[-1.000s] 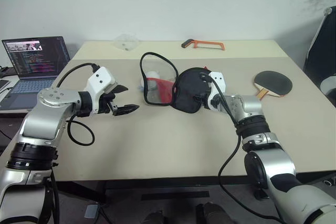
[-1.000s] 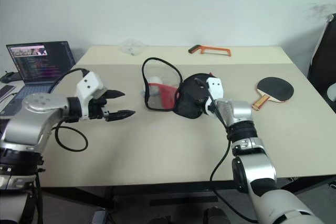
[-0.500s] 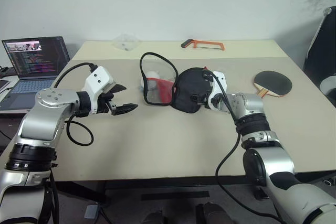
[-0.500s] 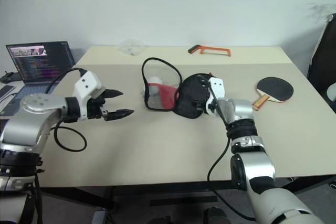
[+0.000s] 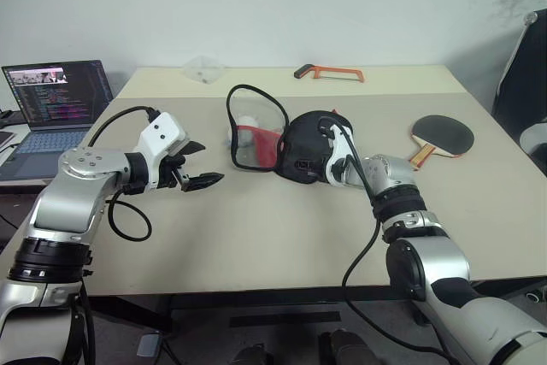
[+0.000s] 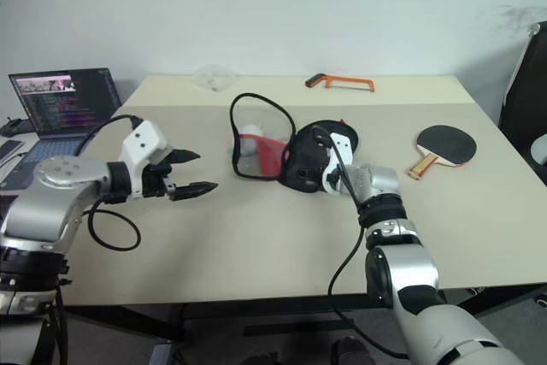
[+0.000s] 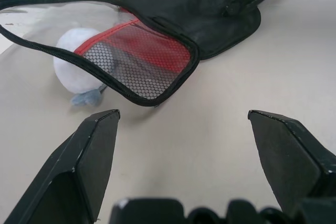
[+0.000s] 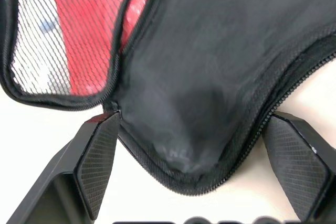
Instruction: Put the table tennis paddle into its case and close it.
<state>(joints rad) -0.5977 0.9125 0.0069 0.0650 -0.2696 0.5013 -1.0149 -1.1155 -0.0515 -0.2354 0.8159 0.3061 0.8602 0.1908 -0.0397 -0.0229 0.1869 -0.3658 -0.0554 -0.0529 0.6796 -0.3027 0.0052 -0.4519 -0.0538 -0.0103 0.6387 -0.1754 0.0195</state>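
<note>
The case (image 5: 301, 144) lies unzipped in the middle of the table. Its black half is spread flat, and its red mesh half (image 5: 256, 138) stands up with a white ball pouch (image 5: 247, 125) behind it. My right gripper (image 5: 309, 161) is open at the black half, and the near zip edge of that half (image 8: 194, 129) lies between its two fingers. My left gripper (image 5: 198, 165) hovers open and empty to the left of the case, pointing at it. The table tennis paddle (image 5: 443, 134) lies flat at the right of the table, dark face up, apart from both grippers.
An orange-handled hacksaw (image 5: 329, 72) and a clear plastic piece (image 5: 203, 67) lie at the table's far edge. An open laptop (image 5: 56, 108) stands on a lower surface to the left. A dark chair (image 5: 526, 66) is at the far right.
My right gripper has opened wider and slid left and down onto the case's black half. The left arm has stayed put.
</note>
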